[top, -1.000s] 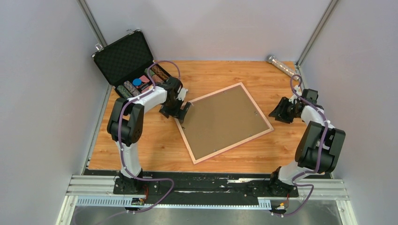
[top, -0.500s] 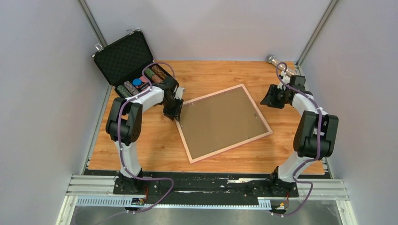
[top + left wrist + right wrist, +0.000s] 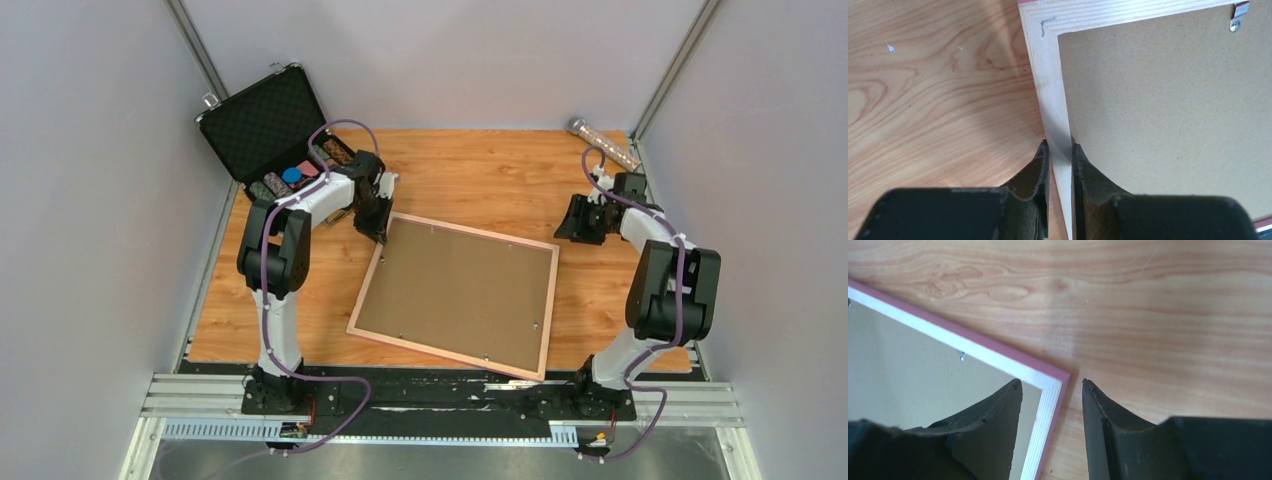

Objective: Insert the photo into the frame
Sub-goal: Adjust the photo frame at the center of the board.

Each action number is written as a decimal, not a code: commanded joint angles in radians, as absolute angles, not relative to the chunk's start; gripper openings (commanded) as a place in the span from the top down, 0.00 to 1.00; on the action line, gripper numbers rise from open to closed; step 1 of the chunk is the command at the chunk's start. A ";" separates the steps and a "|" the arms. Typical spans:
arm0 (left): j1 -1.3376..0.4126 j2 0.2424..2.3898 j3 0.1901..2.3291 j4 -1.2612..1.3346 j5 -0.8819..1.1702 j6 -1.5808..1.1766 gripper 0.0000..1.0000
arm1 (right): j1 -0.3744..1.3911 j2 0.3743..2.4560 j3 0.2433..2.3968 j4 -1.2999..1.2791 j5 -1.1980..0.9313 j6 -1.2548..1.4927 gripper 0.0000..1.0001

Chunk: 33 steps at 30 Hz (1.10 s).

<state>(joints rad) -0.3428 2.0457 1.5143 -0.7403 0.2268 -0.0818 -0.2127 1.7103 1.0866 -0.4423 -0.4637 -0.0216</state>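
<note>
The frame (image 3: pixel 551 300) lies back-up on the wooden table, with its plain brown backing board (image 3: pixel 455 295) facing up. The photo is hidden. My left gripper (image 3: pixel 381 232) is shut on the frame's light wood left rail (image 3: pixel 1050 90) near the far left corner, one finger outside the rail and one over the board (image 3: pixel 1158 100). My right gripper (image 3: pixel 574 224) hangs open over the frame's far right corner (image 3: pixel 948 337). One finger is above the board and the other above bare table, and nothing is held between them.
An open black foam-lined case (image 3: pixel 262 125) with several small items stands at the far left, just behind my left arm. A silvery cylinder (image 3: pixel 603 141) lies in the far right corner. Small metal clips (image 3: pixel 1237 17) sit on the frame's back. Grey walls close in both sides.
My left gripper closed on the frame's rail and the frame swung round, now squarer to the table. My right gripper moved away from me, then slightly back toward me, by the frame's far right corner.
</note>
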 commanded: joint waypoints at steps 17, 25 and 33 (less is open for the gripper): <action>-0.341 2.059 1.473 -0.637 0.168 -0.123 1.00 | -0.141 1.654 0.969 -0.543 -0.381 -0.082 0.54; -0.334 2.031 1.439 -0.625 0.172 -0.122 1.00 | -0.133 1.726 1.003 -0.537 -0.348 -0.075 0.70; -0.309 2.009 1.415 -0.625 0.209 -0.116 0.79 | -0.131 1.820 1.169 -0.534 -0.346 -0.060 0.96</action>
